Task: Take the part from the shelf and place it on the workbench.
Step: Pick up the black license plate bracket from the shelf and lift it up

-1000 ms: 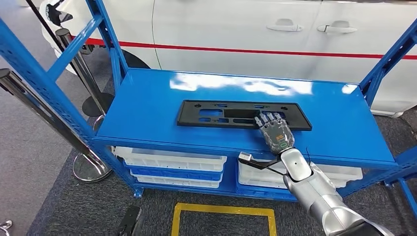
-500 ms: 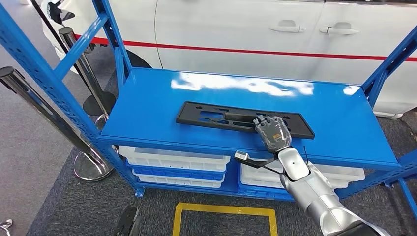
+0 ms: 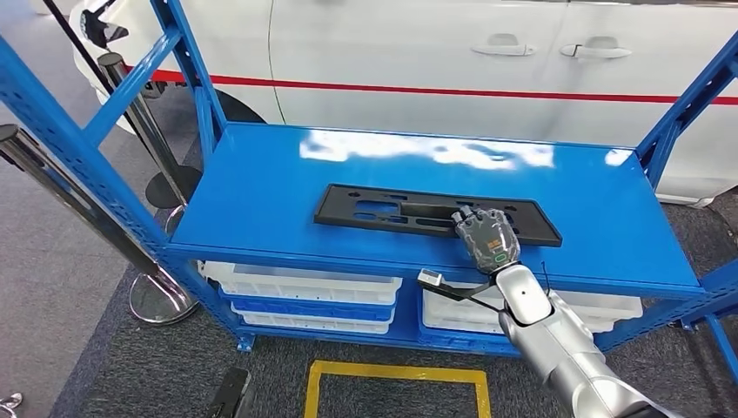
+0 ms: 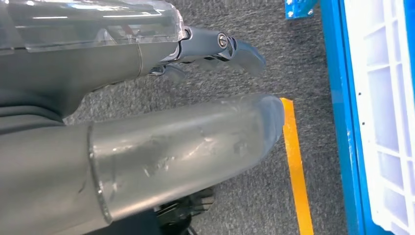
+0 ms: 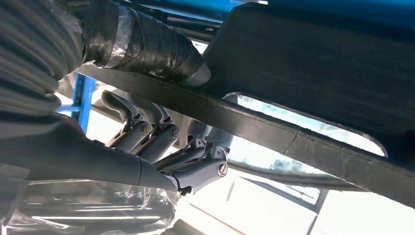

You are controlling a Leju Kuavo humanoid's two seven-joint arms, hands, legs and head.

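Since a second ago, our right hand (image 3: pixel 487 237) has gripped the long flat black plastic part (image 3: pixel 409 212) and pulled it nearer the blue metal shelf (image 3: pixel 261 192) edge; our left hand (image 4: pixel 195 98) hangs empty, fingers loosely apart.

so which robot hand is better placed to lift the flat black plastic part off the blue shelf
The right robot hand: it already grips the flat black plastic part on the blue metal shelf. The left robot hand hangs low over grey carpet.
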